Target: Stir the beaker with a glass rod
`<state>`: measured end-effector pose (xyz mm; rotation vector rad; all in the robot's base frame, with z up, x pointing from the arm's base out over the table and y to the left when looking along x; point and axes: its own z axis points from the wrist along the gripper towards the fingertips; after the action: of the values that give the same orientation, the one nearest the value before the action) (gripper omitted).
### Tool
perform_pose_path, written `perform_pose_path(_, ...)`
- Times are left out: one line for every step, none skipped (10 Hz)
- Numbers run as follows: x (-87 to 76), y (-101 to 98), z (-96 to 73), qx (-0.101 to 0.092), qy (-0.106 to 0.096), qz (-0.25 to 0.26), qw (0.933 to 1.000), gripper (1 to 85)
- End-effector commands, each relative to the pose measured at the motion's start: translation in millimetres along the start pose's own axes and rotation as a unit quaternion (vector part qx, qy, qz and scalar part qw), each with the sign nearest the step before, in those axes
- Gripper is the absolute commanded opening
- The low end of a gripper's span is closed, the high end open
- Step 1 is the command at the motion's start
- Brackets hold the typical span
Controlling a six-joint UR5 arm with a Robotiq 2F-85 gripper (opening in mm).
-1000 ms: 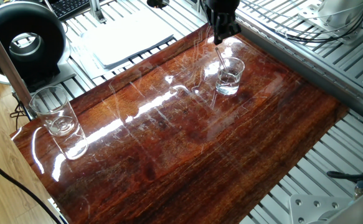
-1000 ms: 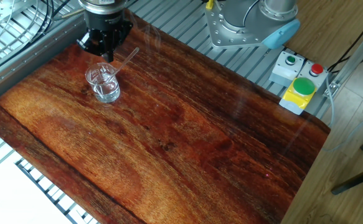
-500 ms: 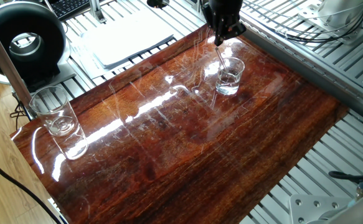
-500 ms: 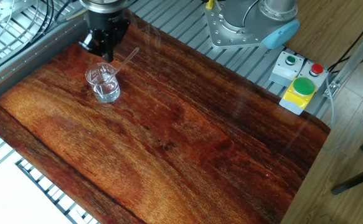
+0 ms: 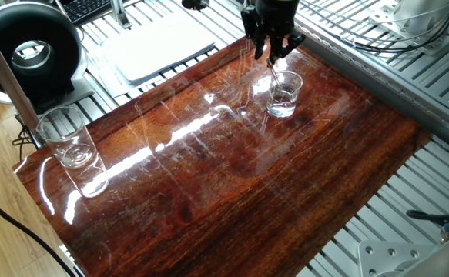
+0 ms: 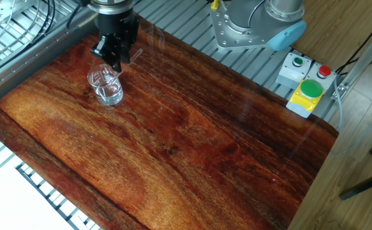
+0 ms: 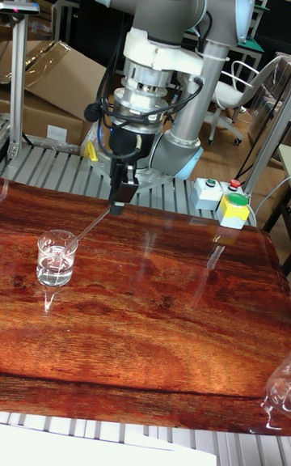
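Observation:
The small clear beaker [image 5: 284, 94] [image 6: 106, 87] [image 7: 56, 259] stands on the wooden tabletop [image 5: 232, 177] near its far edge, with a little clear liquid in it. The glass rod [image 5: 274, 75] [image 7: 85, 229] leans in it, lower end in the liquid and upper end slanting out over the rim. My gripper [image 5: 270, 55] [image 6: 117, 61] [image 7: 117, 207] hangs just above the beaker at the rod's upper end. Its two fingers are spread, one on either side of the rod. Whether they touch the rod I cannot tell.
A taller clear tumbler [image 5: 66, 138] stands at the table's opposite corner. Beyond the table lie a white pad [image 5: 159, 46] and a black round device [image 5: 31, 50]. The arm's base [image 6: 256, 25] and a button box [image 6: 307, 89] sit beside the table.
The gripper has turned a little at the rod's upper end, and its fingers now show spread apart. Beaker and rod have stayed in place.

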<state>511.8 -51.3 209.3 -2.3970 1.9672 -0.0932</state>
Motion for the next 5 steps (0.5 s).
perform_pose_path(-5.0, 2.0, 0.2, 0.0, -0.012, -0.033, 0.9994, 36.0)
perform_pose_path(-4.4, 2.5, 0.5, 0.0, -0.011, -0.044, 0.999, 36.0)
perform_pose_path(-3.0, 3.0, 0.6, 0.002, -0.009, -0.055, 0.9984, 36.0)
perform_pose_path(-1.4, -1.0, 0.2, 0.011, -0.006, -0.065, 0.9978, 36.0)
perform_pose_path(0.0, -6.0, -0.3, 0.021, -0.003, -0.073, 0.9971, 36.0)
